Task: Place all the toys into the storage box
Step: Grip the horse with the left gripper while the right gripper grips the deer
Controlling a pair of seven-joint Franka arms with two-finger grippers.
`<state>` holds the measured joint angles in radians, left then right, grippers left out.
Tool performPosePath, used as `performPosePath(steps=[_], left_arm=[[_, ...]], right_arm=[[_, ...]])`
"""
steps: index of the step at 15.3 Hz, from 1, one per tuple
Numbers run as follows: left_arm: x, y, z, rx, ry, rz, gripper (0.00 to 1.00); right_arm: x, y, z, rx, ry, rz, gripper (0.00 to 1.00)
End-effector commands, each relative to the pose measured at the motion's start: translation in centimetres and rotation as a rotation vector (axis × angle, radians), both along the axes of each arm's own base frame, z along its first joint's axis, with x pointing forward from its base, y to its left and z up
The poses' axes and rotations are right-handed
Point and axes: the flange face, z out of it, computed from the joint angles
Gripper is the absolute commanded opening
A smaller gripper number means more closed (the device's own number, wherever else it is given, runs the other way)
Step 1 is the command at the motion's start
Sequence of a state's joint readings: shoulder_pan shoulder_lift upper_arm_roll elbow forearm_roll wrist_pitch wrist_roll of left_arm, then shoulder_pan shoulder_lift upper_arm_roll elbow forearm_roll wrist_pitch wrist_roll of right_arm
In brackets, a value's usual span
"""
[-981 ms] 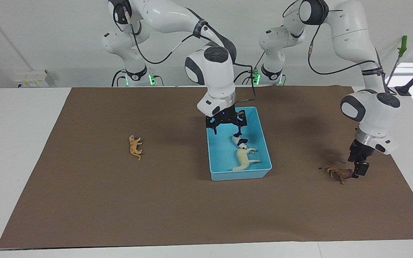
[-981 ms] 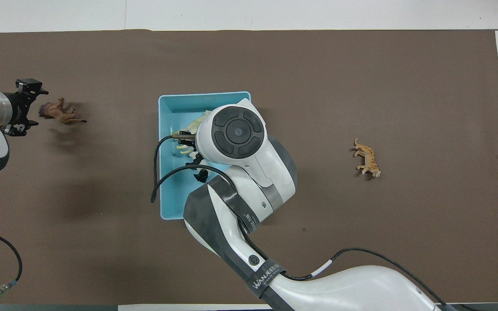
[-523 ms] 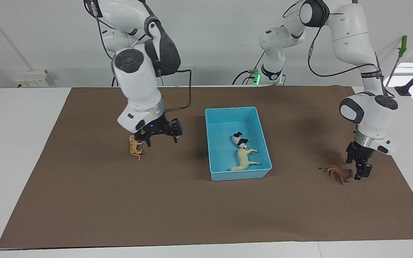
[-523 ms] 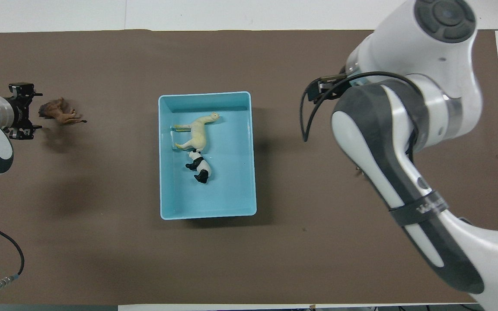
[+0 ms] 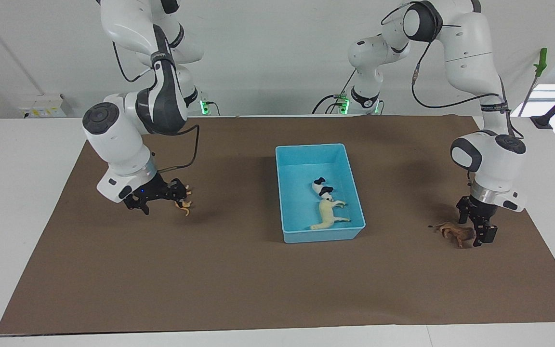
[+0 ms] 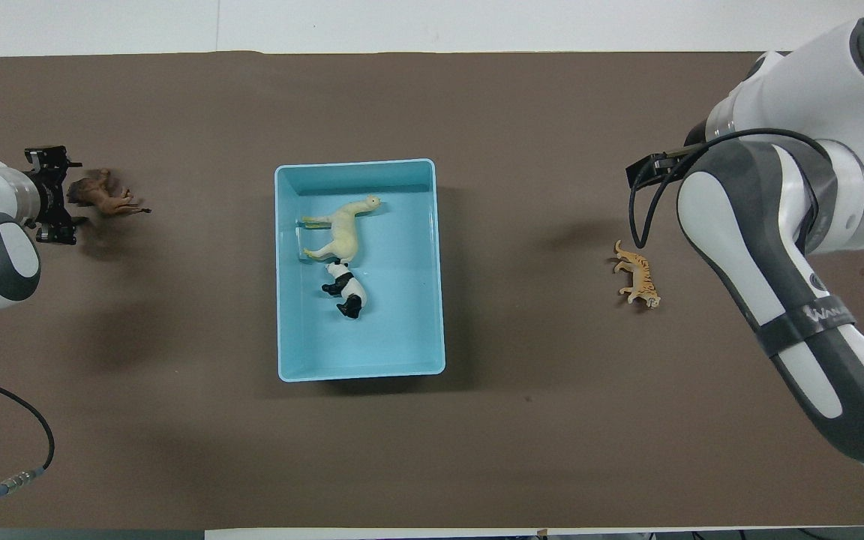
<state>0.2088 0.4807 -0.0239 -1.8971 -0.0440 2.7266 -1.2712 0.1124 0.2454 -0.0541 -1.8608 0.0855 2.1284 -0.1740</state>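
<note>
The light-blue storage box (image 5: 321, 235) (image 6: 361, 373) stands mid-mat. The cream-white horse (image 5: 326, 212) (image 6: 342, 232) and the black-and-white panda (image 5: 323, 189) (image 6: 346, 289) lie in it. The orange tiger (image 5: 183, 203) (image 6: 638, 283) lies on the mat toward the right arm's end. My right gripper (image 5: 162, 200) is open, pointing down and well above the mat, right beside the tiger; the arm hides it in the overhead view. The dark brown lion (image 5: 453, 232) (image 6: 106, 199) lies toward the left arm's end. My left gripper (image 5: 474, 230) (image 6: 64, 193) is open and low, its fingers at either side of the lion's head.
A brown mat (image 5: 239, 279) covers most of the white table. A cable (image 6: 19, 450) hangs in a loop from the left arm. A small white box (image 5: 46, 105) and a green-handled tool (image 5: 540, 62) stand off the mat by the wall.
My right gripper has swung from over the storage box toward its own end of the table and dropped a little beside the tiger. My left gripper has sunk closer around the lion's head.
</note>
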Motion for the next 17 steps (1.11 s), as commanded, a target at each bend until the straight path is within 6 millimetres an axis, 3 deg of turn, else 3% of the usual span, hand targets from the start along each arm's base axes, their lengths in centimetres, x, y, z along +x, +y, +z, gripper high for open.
performPosePath(steps=[1, 2, 7, 8, 11, 13, 15, 17], left_arm=[[0.1, -0.5, -0.6, 0.003, -0.011, 0.015, 1.0], [0.1, -0.5, -0.6, 0.003, -0.011, 0.015, 0.91], [-0.4, -0.8, -1.1, 0.005, 0.002, 0.004, 0.22], [-0.2, -0.8, -1.0, 0.007, 0.004, 0.0, 0.15], [1.5, -1.4, 1.4, 0.003, 0.025, -0.013, 0.14], [3.7, -3.1, 5.3, -0.006, 0.059, -0.046, 0.14], [4.4, -4.4, 8.7, -0.027, 0.091, -0.062, 0.14], [3.7, -8.3, 12.5, -0.052, 0.098, -0.111, 0.14]], right_arm=[[-4.9, -0.8, -2.4, -0.003, -0.001, 0.034, 1.0], [-5.5, -1.1, -3.4, -0.004, -0.006, 0.031, 1.0], [-7.2, 0.1, -5.9, -0.007, -0.014, 0.034, 1.0], [-7.6, 0.1, -6.4, -0.008, -0.024, 0.038, 1.0], [-8.2, 0.0, -7.6, -0.01, -0.033, 0.033, 1.0], [-8.2, 0.2, -8.1, -0.012, -0.038, 0.039, 1.0], [-8.6, 0.3, -8.6, -0.012, -0.044, 0.038, 0.99], [-8.8, 0.2, -9.5, -0.014, -0.032, 0.039, 0.99]])
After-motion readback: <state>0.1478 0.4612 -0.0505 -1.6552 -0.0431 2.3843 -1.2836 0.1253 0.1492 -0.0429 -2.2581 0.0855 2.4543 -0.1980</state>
